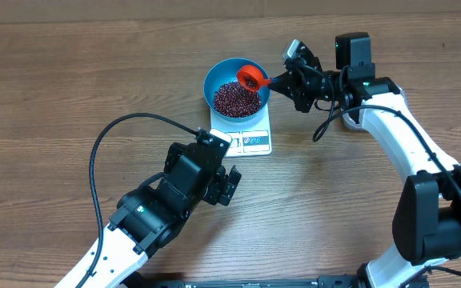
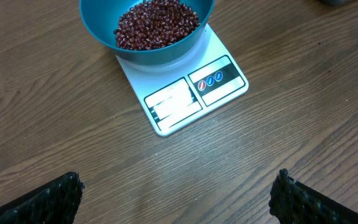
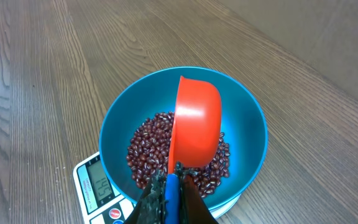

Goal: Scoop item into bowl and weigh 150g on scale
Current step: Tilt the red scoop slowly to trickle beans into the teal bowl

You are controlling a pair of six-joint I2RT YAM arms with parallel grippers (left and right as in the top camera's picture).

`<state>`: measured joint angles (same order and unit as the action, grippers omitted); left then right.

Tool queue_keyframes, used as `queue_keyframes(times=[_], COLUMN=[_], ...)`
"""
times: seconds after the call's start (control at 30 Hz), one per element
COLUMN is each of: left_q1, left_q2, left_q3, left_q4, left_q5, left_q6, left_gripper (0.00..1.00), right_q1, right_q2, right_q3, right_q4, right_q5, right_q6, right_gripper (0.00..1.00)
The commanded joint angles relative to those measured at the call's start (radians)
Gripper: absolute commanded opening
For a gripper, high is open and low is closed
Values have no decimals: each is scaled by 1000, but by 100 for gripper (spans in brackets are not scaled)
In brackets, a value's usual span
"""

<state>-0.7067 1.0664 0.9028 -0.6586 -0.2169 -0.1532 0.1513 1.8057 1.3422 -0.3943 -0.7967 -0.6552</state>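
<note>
The scale (image 1: 250, 141) carries the only writing in view. Along its front edge sits a white label panel with lines of print too small to read, and beside it a dark strip with three small round buttons, one red and two blue. From the right wrist the display (image 3: 95, 186) shows dark digits on a grey-green screen, turned sideways and too blurred to read with any certainty. No brand name can be made out. The bowl (image 1: 218, 76), round, deep and bright blue, stands on the scale's rear half on the wooden table (image 1: 54, 80). In it lie the beans (image 1: 234, 100), tiny, oval, glossy dark maroon, heaped loosely across the bottom and reaching partway up the smooth sides. The right gripper (image 1: 282, 78) has its fingers closed tight on the handle of an orange-red scoop (image 1: 250, 78), which is tipped on its side over the beans within the bowl's rim; whether it touches them cannot be told. The left gripper (image 1: 230, 186) holds nothing, its fingers (image 2: 48, 199) spread wide apart above bare wood, a little in front of the scale.
</note>
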Motion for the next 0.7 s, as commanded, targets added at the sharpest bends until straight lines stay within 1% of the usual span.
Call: queue_keyframes(times=[0.0, 0.37, 0.53, 0.67], left_q1=[0, 0, 0, 0], left_q2=[7, 7, 7, 7], left_q3=[-5, -5, -5, -5], left_q4=[1, 1, 1, 1], left_q5=[5, 5, 5, 5], left_q6=[11, 11, 11, 11], left_gripper=[100, 99, 100, 100], right_q1=[5, 5, 5, 7], right_q2=[5, 5, 5, 5], right_q3=[5, 5, 5, 5], right_q4=[3, 5, 33, 14], right_q5=[-8, -7, 22, 8], right_q6=[-8, -9, -9, -9], right_gripper=[4, 4, 4, 4])
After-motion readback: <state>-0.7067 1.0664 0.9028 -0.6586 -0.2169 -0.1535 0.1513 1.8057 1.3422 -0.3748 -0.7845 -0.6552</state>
